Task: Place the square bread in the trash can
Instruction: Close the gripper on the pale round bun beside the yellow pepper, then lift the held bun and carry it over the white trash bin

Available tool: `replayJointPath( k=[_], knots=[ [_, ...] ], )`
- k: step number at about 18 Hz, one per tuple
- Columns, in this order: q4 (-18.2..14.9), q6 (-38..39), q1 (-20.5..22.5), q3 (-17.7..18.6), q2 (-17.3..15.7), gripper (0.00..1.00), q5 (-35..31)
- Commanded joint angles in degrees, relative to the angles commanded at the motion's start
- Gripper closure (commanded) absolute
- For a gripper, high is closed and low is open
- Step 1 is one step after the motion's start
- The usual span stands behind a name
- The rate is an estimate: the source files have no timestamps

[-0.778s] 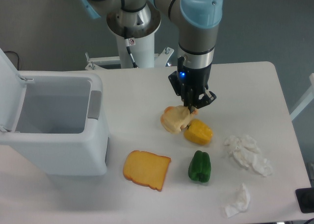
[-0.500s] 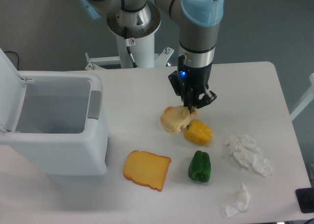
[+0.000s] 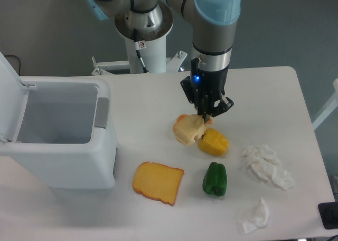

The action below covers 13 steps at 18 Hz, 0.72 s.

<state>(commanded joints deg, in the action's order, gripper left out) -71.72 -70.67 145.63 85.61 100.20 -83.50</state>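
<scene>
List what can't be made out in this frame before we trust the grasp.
- Tool fingertips: hidden against the square bread in the fixed camera, so open or shut on it is unclear.
- Whether the bread is lifted or resting on the table: one view, cannot tell.
- Trash can: lid cut off by the left edge; the near wall hides its floor.
- Dark object at bottom right: cropped, unidentifiable.

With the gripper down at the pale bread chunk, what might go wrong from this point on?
The gripper meets the square bread only at its upper right edge, so an off-centre hold could slip in transit. The yellow pepper touches the bread and may get dragged or knocked. The trash can sits far to the left with its lid open, so the carry is long.
</scene>
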Motion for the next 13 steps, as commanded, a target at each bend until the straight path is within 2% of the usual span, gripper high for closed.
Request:
replayJointPath(
  k=[2,6,10,13],
  knots=[
    [-0.35,2.63,-0.96,-1.4,0.09,0.8,0.0],
    [-1.23,8.16,-2.72,-1.76,-0.88,0.8,0.09],
    [-0.88,19.49,-4.04,-2.2,-3.68,0.8,1.49],
    [-0.27,29.07,-4.31,-2.29,-5.53,0.8,5.17]
  ],
)
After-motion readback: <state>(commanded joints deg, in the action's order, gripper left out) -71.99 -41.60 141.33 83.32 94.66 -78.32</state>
